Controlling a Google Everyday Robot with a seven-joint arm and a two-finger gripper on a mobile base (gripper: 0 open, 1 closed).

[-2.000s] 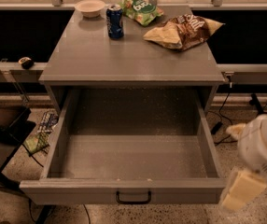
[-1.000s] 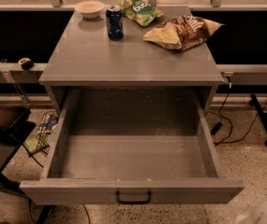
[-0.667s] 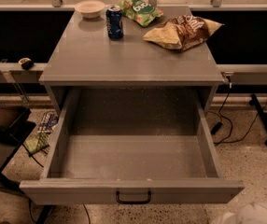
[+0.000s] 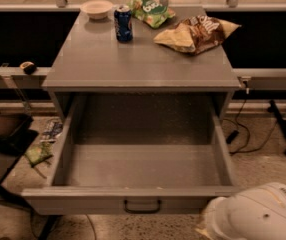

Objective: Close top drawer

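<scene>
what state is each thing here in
top drawer: pulled wide open, nothing inside
soda can: upright on the cabinet top
bowl: upright
brown chip bag: lying crumpled
green chip bag: lying down
gripper: low at bottom right, near the drawer's front corner, mostly out of view

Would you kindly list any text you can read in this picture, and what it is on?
Blue can: print too blurred to read.
Green bag: pale lettering, unreadable.
Brown bag: unreadable.
Top drawer: no text.
Gripper: partly in view with the white arm, bottom right, unmarked.
</scene>
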